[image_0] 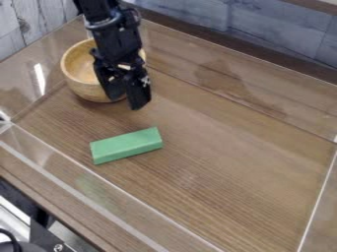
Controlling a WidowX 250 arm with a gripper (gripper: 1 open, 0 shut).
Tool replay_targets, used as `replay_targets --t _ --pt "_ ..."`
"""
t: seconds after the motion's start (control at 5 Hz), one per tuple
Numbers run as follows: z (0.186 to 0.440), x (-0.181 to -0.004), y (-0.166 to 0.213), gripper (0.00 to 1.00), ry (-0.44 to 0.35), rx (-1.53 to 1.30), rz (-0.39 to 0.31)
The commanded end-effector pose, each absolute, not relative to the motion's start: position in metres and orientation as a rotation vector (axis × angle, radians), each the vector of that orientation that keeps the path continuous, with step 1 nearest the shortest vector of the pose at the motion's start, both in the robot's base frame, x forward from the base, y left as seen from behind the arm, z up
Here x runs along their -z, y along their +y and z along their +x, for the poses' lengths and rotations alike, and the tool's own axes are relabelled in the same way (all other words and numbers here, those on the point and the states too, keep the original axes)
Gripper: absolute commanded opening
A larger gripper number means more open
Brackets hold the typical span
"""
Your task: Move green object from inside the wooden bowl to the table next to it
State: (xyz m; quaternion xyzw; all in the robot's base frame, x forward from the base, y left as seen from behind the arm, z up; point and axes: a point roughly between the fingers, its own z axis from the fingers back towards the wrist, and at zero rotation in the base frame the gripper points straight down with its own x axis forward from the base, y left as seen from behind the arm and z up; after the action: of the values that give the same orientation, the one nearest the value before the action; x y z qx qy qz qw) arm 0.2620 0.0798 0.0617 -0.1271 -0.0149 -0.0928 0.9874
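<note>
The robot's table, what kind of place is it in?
Maybe a robot lab or workshop: there's a black robot arm, a wooden table with clear low walls, and cables at the corner.

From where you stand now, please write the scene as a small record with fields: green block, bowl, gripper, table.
green block: flat on the table, outside the bowl, nearer the camera than the bowl
bowl: light wooden, partly hidden behind the arm
gripper: open, over the near side of the bowl, fingers not on the block
table: brown wood grain, low clear wall along the edge
task state: block not yet moved, resting beside the bowl
</note>
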Motion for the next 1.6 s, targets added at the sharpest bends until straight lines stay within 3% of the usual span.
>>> replay_targets --t 0.0,0.8,1.2,1.4 --pt "0.268 -0.065 0.086 1.00 -0.068 0.171 -0.230" --pt "0.249 -0.089 0.078 1.00 -0.057 0.076 -0.245" --pt "0.252 -0.114 0.074 1.00 -0.050 -0.013 -0.217" --pt "0.248 -0.110 0.075 1.00 -0.037 0.041 -0.211"
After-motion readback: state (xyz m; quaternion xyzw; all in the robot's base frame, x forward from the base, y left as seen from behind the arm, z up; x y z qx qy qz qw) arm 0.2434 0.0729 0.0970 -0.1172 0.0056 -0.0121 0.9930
